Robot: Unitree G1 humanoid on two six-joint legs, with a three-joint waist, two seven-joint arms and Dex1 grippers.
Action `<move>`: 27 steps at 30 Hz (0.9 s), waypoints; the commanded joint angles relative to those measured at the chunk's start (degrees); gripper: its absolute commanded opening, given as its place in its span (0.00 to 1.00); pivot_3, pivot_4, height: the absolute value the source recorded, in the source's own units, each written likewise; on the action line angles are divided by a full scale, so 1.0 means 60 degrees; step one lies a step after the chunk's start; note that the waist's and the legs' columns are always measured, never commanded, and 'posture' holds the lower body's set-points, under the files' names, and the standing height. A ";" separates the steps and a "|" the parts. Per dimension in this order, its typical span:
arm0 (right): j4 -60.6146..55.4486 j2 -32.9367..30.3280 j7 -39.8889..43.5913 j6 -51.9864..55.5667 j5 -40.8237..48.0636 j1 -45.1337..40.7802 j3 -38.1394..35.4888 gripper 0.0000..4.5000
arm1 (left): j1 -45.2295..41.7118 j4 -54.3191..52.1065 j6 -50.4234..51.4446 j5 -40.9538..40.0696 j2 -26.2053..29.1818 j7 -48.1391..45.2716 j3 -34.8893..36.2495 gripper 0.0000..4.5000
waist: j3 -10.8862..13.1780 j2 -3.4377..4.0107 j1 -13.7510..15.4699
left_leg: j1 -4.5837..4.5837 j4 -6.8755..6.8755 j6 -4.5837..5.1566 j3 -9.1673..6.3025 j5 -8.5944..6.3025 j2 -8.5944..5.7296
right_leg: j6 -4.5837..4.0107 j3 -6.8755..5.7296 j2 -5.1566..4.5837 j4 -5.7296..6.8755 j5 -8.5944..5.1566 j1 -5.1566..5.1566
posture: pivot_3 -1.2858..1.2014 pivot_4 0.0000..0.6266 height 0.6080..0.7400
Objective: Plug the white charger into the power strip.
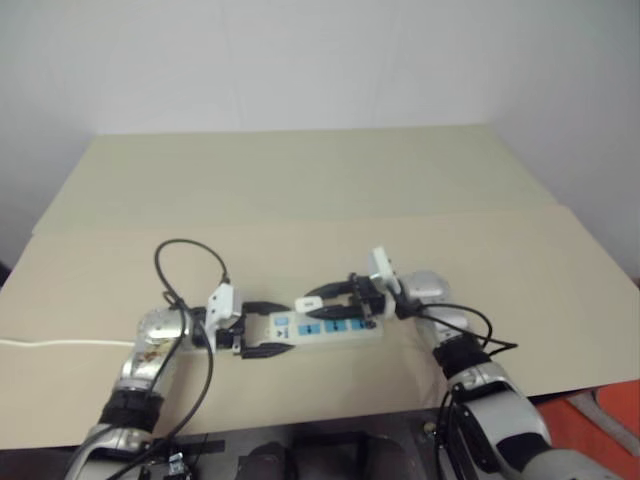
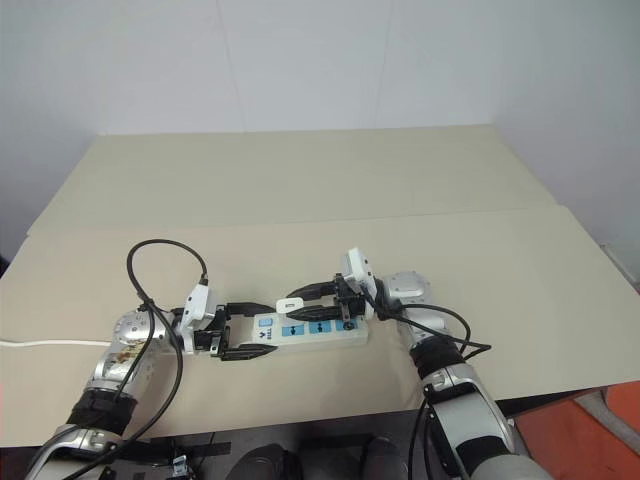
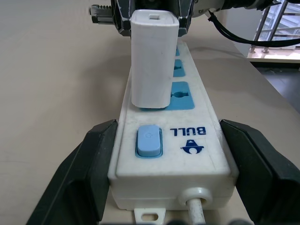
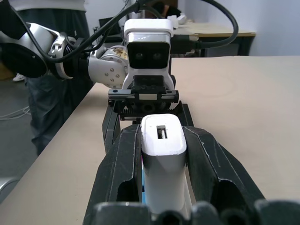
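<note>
Power strip point(image 2: 305, 330) lies on the tan tabletop point(image 2: 300, 190) near its front edge, switch end toward the left arm, white cord point(image 1: 60, 343) trailing off to that side. Left gripper point(image 2: 232, 331) is clamped across the switch end, a black finger on each long side, holding the strip steady; the blue rocker switch point(image 3: 149, 140) sits between the fingertips. Right gripper point(image 2: 312, 293) comes in from the opposite end, its two fingers closed on the white charger point(image 3: 152, 58), one pad on each flank. The charger stands over the socket nearest the switch, its base down against the blue socket face point(image 3: 180, 96); in the left wrist view no prongs show beneath it, so it looks seated or very nearly so, though whether it is pressed fully home cannot be told. Judged progress: alignment done, insertion mostly or wholly done. Left to do: a final push if needed, then release by both grippers.
</note>
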 commanded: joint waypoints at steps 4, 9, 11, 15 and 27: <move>0.0717 -0.0216 0.0036 -0.0298 -0.0923 -0.0080 0.0387 0.26 | 0.0244 -0.0400 0.0157 -0.0051 0.0122 0.0226 -0.0031 0.72 | -0.0012 0.0009 -0.0024 | 0.0019 -0.0006 -0.0002 0.0003 -0.0001 0.0006 | -0.0002 0.0002 0.0000 0.0000 -0.0001 0.0009 | 0.52 0.24 1.00; 0.0402 -0.0303 -0.0322 0.0085 -0.1092 0.0085 0.0475 0.26 | 0.0264 -0.0454 0.0194 -0.0078 0.0109 0.0258 -0.0068 0.72 | -0.0041 0.0037 -0.0029 | 0.0032 -0.0007 -0.0005 0.0010 -0.0003 0.0014 | -0.0008 0.0009 -0.0001 0.0000 0.0001 0.0013 | 0.52 0.24 1.00; 0.0225 -0.0344 -0.0414 0.0326 -0.1092 0.0139 0.0479 0.26 | 0.0231 -0.0427 0.0202 -0.0074 0.0105 0.0242 -0.0080 0.72 | -0.0047 0.0043 -0.0028 | 0.0035 -0.0007 -0.0006 0.0013 -0.0003 0.0016 | -0.0010 0.0010 -0.0001 0.0000 0.0001 0.0011 | 0.52 0.24 1.00; 0.0115 -0.0357 -0.0459 0.0035 -0.1061 0.0221 0.0442 0.26 | 0.0169 -0.0366 0.0197 -0.0064 0.0107 0.0199 -0.0095 0.72 | -0.0051 0.0050 -0.0024 | 0.0035 -0.0007 -0.0007 0.0015 -0.0004 0.0017 | -0.0014 0.0012 -0.0002 -0.0001 0.0002 0.0010 | 0.52 0.24 1.00; -0.0612 -0.0402 -0.0228 0.0381 -0.0550 0.0177 0.0087 0.94 | 0.0215 -0.0356 0.0192 -0.0079 0.0142 0.0229 -0.0094 0.72 | -0.0051 0.0055 0.0014 | 0.0010 -0.0024 -0.0007 0.0018 -0.0005 0.0016 | -0.0018 0.0011 -0.0002 -0.0003 0.0001 -0.0013 | 0.52 0.24 1.00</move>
